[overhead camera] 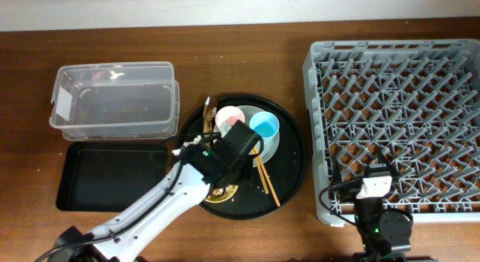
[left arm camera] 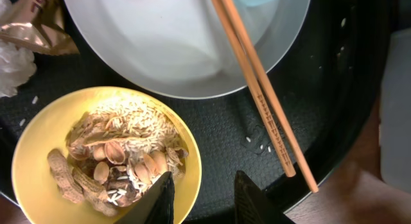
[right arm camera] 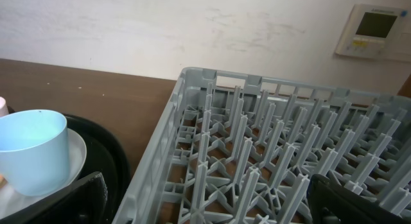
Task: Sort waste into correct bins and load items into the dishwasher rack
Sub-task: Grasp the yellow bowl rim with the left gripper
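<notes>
Yellow and probably stiff, light plastic: the bowl at lower left of the left wrist view, on the round black tray, heaped with loose food scraps. Calls for level carrying, else spills. Best taken at the thin rim, where left gripper fingers stand apart, one inside, one outside, not yet pinching. Right gripper spread wide, empty, by the dishwasher rack edge, lower right overhead.

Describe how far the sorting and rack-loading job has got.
Nothing looks done: the dishwasher rack, clear tub and black tray hold nothing. In hand: the left gripper straddles the yellow bowl at its rim, scraps inside. Remaining: tissue, wrapper, scraps, pink cup, blue cup, plate, chopsticks, all on the round tray.
</notes>
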Controlling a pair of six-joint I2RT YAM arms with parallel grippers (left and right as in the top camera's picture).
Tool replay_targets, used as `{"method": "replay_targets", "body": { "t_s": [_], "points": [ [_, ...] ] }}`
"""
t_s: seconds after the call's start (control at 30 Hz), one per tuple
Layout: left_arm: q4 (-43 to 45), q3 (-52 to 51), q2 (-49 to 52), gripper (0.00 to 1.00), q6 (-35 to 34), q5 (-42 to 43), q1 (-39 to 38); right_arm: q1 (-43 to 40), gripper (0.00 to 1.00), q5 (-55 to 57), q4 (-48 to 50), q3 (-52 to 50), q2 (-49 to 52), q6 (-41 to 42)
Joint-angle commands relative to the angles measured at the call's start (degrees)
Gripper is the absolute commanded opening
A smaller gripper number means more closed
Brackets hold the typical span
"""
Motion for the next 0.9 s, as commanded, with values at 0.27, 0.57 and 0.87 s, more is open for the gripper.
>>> {"method": "replay_targets", "body": {
  "t_s": [0.27,0.57,0.87],
  "points": [
    [2.49,0.94,4.76,0.26,-0.72,-4.31,-2.01,0.37,0.98,0.72,-0.28,-0.31,-0.33,0.28],
    [3.17,0.90,8.13,0.26,-0.72,-5.40,-2.03,0.37,0.98,0.70,-0.28,-0.31,-0.33,0.28],
    [3.37,0.90,12.02,0.25,-0.72,-5.05,-2.12,0.37,0.98,0.72,-0.28,-0.31,-0.33,0.28]
  ]
}}
